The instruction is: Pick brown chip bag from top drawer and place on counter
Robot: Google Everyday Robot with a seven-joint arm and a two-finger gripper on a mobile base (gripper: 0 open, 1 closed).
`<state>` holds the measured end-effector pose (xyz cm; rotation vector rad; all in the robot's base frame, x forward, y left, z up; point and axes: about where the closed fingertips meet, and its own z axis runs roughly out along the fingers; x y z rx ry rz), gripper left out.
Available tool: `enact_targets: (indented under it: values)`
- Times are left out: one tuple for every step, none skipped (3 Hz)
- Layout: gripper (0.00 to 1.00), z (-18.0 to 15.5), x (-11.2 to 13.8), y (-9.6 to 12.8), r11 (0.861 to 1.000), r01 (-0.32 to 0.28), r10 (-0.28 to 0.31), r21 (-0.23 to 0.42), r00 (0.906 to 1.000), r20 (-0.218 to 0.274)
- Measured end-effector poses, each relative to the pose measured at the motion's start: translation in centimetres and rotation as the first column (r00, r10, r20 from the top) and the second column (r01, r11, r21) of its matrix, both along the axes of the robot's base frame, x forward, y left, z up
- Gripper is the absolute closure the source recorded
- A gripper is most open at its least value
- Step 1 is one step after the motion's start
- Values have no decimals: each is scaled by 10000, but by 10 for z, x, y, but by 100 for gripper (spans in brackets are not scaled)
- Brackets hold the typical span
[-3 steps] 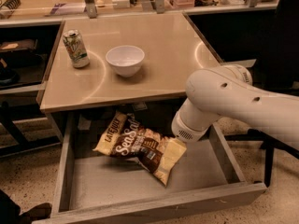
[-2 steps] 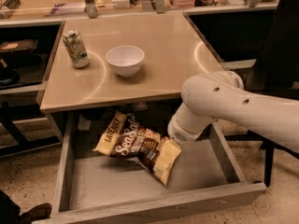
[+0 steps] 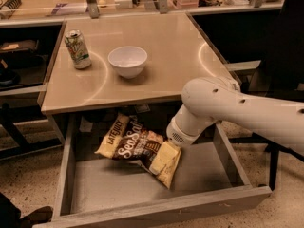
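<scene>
So the drawer (image 3: 202, 175) is pulled wide open under the counter (image 3: 175, 51), which means the opening part is sorted. The bag (image 3: 133, 144) lies flat on the drawer floor, back toward 11 o'clock, with its tan corner poking out toward 5 o'clock. It doesn't look lifted at all.

The arm (image 3: 237, 110) comes in from 3 o'clock and dips into the drawer. The gripper (image 3: 172, 142) is right at the bag's 3 o'clock edge, tucked under the white wrist. The wrist blocks the business end, so I honestly can't tell if it's open, closed or already pinching the bag. It looks to be touching the bag or just about.

My read is that we're at the grab step. What's left is basically everything that counts:
- get a firm hold
- lift the bag clear of the drawer
- swing it up over the counter edge
- set it down

There's plenty of bare counter toward 3 o'clock for that.

Head count:
- one bag
- one drawer
- one counter
- one arm with one gripper
- one can (image 3: 77, 49) on the counter at roughly 10 o'clock
- one white bowl (image 3: 127, 61) just beside it, nearer the middle
</scene>
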<state>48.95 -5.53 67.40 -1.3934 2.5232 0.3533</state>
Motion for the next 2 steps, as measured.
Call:
enact_targets:
  values:
    - [0, -6, 5, 17, 9998, -110, 113, 175, 9997, -196]
    - [0, -9, 9, 34, 9992, -251, 261, 318, 9992, -305]
